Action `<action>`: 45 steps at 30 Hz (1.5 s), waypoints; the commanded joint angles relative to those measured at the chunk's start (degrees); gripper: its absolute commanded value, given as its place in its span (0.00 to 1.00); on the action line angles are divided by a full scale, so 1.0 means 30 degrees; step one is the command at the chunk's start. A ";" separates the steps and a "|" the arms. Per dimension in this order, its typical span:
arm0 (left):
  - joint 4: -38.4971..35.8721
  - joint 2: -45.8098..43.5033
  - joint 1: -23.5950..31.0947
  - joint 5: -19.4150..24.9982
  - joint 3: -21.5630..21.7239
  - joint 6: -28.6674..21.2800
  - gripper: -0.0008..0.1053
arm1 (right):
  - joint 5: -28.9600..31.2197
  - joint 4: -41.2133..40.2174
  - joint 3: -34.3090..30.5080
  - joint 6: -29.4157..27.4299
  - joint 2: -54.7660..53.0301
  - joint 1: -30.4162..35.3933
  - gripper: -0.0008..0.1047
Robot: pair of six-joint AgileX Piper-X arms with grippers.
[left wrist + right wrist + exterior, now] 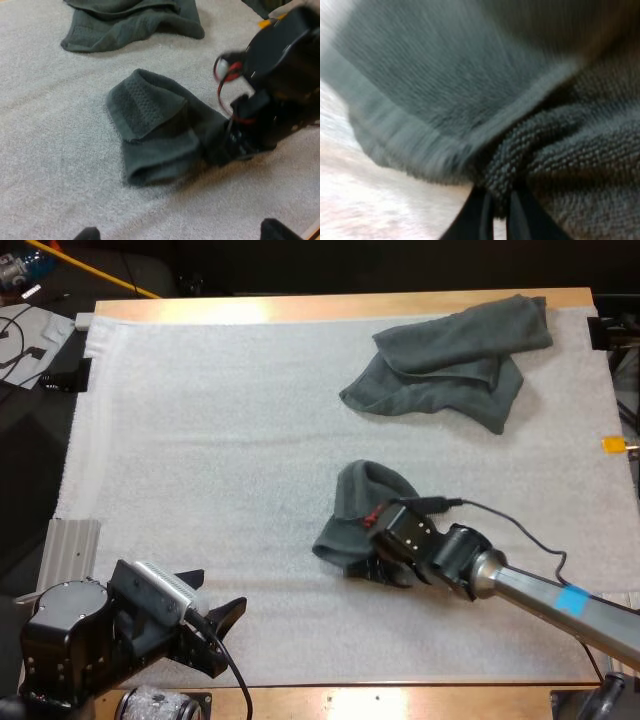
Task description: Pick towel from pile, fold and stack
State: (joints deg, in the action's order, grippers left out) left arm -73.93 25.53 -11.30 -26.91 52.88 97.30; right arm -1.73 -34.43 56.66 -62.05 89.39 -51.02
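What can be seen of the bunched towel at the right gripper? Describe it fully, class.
The bunched towel is dark grey-green terry cloth with a flat hemmed border, folded loosely over itself into a rounded lump. It lies on the white mat, near its middle, apart from the larger crumpled towel beyond. The right gripper pinches its near edge.

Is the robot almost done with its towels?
Not yet. One bunched towel lies apart from the pile, pinched by the right end effector. The left end effector hangs open. Folding it, stacking it and the crumpled pile are all left.
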 commanded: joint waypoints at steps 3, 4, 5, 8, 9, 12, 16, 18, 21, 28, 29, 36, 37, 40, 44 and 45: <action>-0.0063 0.0007 -0.0070 -0.0215 0.0060 0.0100 0.59 | 0.0928 -0.0612 0.0455 -0.1380 -0.1552 -0.0005 0.01; -0.0066 -0.0017 -0.0080 -0.0221 0.0060 0.0092 0.59 | 0.1273 -0.0921 0.0645 -0.1829 -0.2054 -0.0016 0.01; -0.0059 -0.0052 -0.0084 -0.0213 0.0061 0.0085 0.59 | 0.1676 -0.1300 0.0888 -0.2335 -0.2497 -0.0016 0.01; -0.0102 -0.0047 -0.0091 -0.0226 0.0055 0.0085 0.59 | 0.2941 -0.2455 0.1855 -0.3735 -0.3666 0.0003 0.01; -0.0094 -0.0028 -0.0074 -0.0223 0.0067 0.0075 0.59 | 0.3423 -0.2843 0.2253 -0.4204 -0.3949 0.0021 0.01; -0.0102 0.0024 -0.0077 -0.0207 0.0057 0.0085 0.59 | 0.4645 -0.3572 0.3494 -0.5247 -0.4677 0.0064 0.01; -0.0098 0.0009 -0.0085 -0.0189 0.0060 0.0063 0.59 | 0.5233 -0.3611 0.5325 -0.5865 -0.4964 0.0131 0.01; -0.0106 0.0034 -0.0092 -0.0189 0.0062 0.0052 0.59 | 0.5262 -0.3524 0.6293 -0.6020 -0.4899 0.0130 0.01; -0.0137 -0.0026 -0.0060 -0.0197 0.0090 0.0045 0.60 | 0.5393 -0.3173 0.7857 -0.6236 -0.4606 0.0211 0.01; -0.0180 0.0019 -0.0065 -0.0339 0.0057 0.0129 0.59 | 0.5257 -0.3995 0.9481 -0.6043 -0.4998 -0.0175 0.01; -0.0148 0.0023 -0.0075 -0.0337 0.0067 0.0136 0.59 | 0.5240 -0.4282 0.9681 -0.5986 -0.5136 -0.0290 0.01; -0.0130 0.0013 -0.0112 -0.0345 0.0091 0.0135 0.59 | 0.5083 -0.7225 1.0059 -0.5609 -0.5789 -0.0825 0.01; -0.0107 0.0015 -0.0129 -0.0359 0.0112 0.0123 0.59 | 0.4975 -0.7665 1.0011 -0.5570 -0.5785 -0.0836 0.01; -0.0035 0.0024 -0.0130 -0.0375 0.0077 0.0156 0.59 | 0.4630 -0.8709 0.9868 -0.5522 -0.5846 -0.0797 0.01; 0.0027 0.0070 -0.0149 -0.0393 0.0060 0.0151 0.59 | 0.4412 -0.9536 0.9236 -0.5599 -0.5673 -0.0849 0.01; 0.0041 0.0073 -0.0137 -0.0394 0.0073 0.0137 0.59 | 0.4462 -0.9618 0.8948 -0.5671 -0.5583 -0.0831 0.01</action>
State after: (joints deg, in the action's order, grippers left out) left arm -74.44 25.53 -11.30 -27.67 52.88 97.30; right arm 11.83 -60.95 85.14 -78.63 72.54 -53.39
